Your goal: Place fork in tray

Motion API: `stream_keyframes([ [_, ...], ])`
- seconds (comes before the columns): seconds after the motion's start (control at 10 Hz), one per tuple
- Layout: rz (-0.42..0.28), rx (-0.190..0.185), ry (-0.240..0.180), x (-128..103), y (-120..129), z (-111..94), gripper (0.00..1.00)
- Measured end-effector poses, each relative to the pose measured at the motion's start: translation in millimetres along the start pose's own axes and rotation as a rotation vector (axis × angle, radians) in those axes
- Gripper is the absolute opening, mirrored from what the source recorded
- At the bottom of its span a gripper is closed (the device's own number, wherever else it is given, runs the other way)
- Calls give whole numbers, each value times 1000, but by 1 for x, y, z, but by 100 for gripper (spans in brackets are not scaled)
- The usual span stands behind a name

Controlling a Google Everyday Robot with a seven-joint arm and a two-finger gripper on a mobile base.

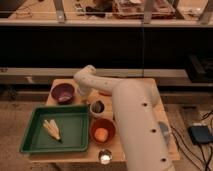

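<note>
The green tray [75, 137] lies on the left front of the wooden table, with a pale yellow bundle of sticks [52, 129] inside it. The fork does not show anywhere in this view. My white arm reaches in from the lower right, bends over the back of the table and dips down. My gripper [83, 93] sits at its end, between the purple bowl [63, 92] and a small dark-centred cup [97, 106], just behind the tray's far right corner. It is shut, and I cannot see whether it holds anything.
An orange-brown bowl [102, 131] with an orange item inside stands right of the tray. A small round pale object [105, 158] rests at the table's front edge. Dark shelving rises behind the table [150, 85]. A blue-grey box [201, 134] lies on the floor at right.
</note>
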Motion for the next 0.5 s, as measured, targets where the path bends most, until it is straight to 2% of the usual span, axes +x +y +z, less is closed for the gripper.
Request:
stream_keyframes([
  [0.1, 13, 13, 34, -2, 10, -13, 0],
  [0.5, 69, 100, 262, -4, 40, -125, 0],
])
